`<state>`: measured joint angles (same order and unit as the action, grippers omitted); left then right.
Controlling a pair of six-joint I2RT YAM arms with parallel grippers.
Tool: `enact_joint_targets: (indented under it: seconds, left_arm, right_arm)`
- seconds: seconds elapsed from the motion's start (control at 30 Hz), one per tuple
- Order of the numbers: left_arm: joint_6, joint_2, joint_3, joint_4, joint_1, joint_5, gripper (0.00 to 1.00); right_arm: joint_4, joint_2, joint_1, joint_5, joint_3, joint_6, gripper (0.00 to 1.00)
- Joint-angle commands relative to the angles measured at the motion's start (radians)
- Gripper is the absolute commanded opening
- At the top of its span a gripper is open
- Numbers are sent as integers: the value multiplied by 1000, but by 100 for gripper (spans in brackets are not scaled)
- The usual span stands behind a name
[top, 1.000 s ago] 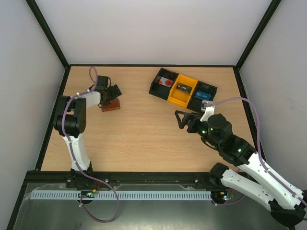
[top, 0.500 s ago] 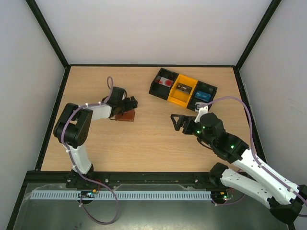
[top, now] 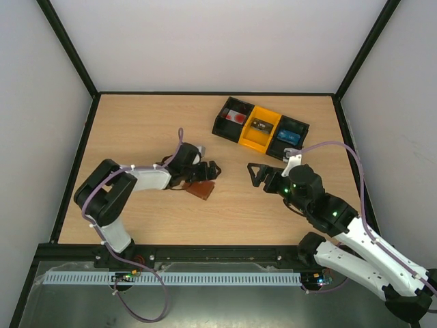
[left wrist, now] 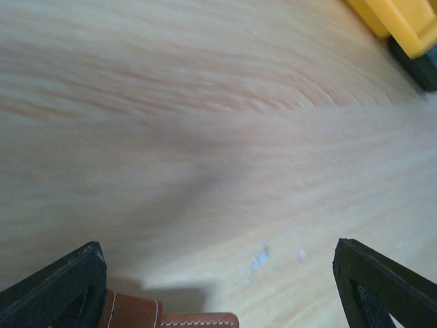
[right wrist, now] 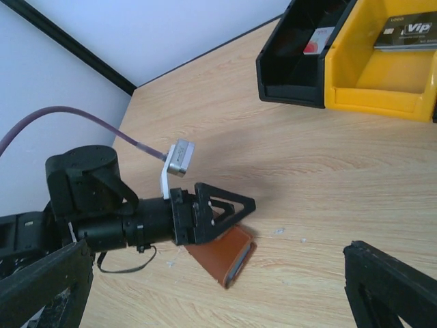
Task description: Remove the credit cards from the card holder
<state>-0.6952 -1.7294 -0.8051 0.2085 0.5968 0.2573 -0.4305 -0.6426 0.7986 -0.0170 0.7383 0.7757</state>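
**A:** Where does the card holder [top: 202,190] sit?

**B:** On the bare wood of the table [top: 150,130], near the middle, folded shut. It is right under the left gripper [top: 210,171], whose jaws stand wide. The brown edge lies against one finger and, as far as I can see, nothing clamps it.

**A:** And the right gripper [top: 251,173]?

**B:** It is spread wide too and holds nothing. It is close by and faces the holder across a strip of bare wood.

**A:** Are any credit cards out?

**B:** Yes, in the bins of the tray. There is a grey edge at the holder's end, but I cannot tell if it is card or lining.

**A:** How should this step go?

**B:** I'd pin one half flat with the left gripper, low and square. Then the right can lift the flap from the free edge without dragging the holder along.

**A:** Is there room to move?

**B:** Plenty towards the near edge and the left side. The tray of bins [right wrist: 369,99] lies beyond the right gripper, so lift the flap towards the open wood, not towards the tray.
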Motion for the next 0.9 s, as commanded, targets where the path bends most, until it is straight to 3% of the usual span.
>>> enact_joint_targets:
  seconds: [0.0,0.33,0.63,0.87]
  left_arm:
    - [-56,13,46,-9,64,74,92]
    - [-110,237,92,-93,67,-17,90]
    - [-178,451,274,-158,11,-58,83]
    - [-199,610,393,-216,-46,-75,68]
  right_arm:
    - [-28,5,-5,-11,-21,32,98]
    - [14,-39,-5,75,-45,34,100]
    - [37,-148,-4,108,-28,26,85]
    - [100,-160,-5,138,-56,27,76]
